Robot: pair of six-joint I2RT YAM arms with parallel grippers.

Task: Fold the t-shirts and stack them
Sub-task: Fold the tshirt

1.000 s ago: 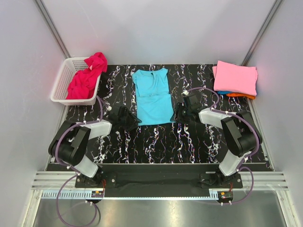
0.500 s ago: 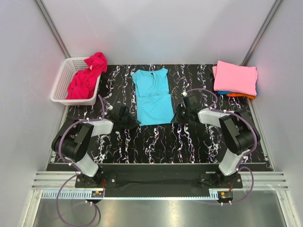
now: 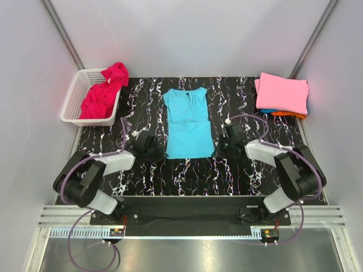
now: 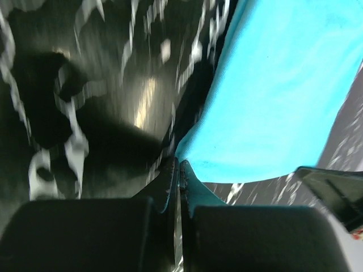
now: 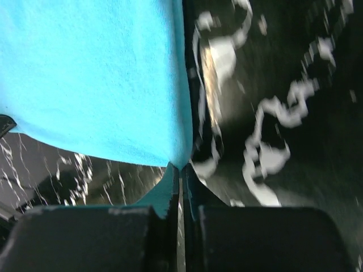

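Looking down on a glossy black tabletop (image 3: 187, 175) veined with white. Finding a smooth turquoise t-shirt (image 3: 188, 122) lying flat at its middle, a long soft rectangle with the collar at the far end. Noting a white lattice basket (image 3: 71, 105) at far left holding a crumpled magenta t-shirt (image 3: 105, 90), and a square-folded pink t-shirt (image 3: 282, 93) at far right. Watching the left claw (image 4: 178, 170) pinching the turquoise hem's near left corner, fingers pressed tight on cloth, with the right claw (image 5: 180, 170) nipping the near right corner likewise.

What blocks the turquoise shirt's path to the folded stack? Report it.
Nothing visible. The left gripper and right gripper hold the turquoise shirt by its near corners; only bare table separates it from the stack.
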